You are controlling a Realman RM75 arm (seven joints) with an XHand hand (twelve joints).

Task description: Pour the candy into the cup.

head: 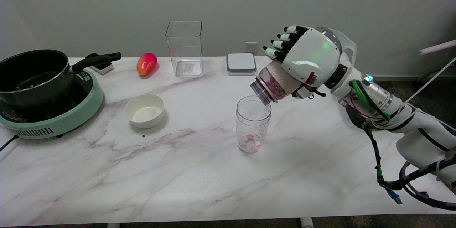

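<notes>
A clear plastic cup stands upright on the marble table, right of its middle. A few pink and white candies lie at its bottom. My right hand grips a clear jar with a tan sleeve, tipped steeply down to the left. The jar's open mouth sits just above the cup's right rim. Pink candies are piled inside the jar near its mouth. The fingers wrap over the jar's top side; the palm side is hidden.
A white bowl lies left of the cup. A black pot on a green cooker fills the far left. At the back stand a tall clear container, a red-yellow mango and a small grey-white box.
</notes>
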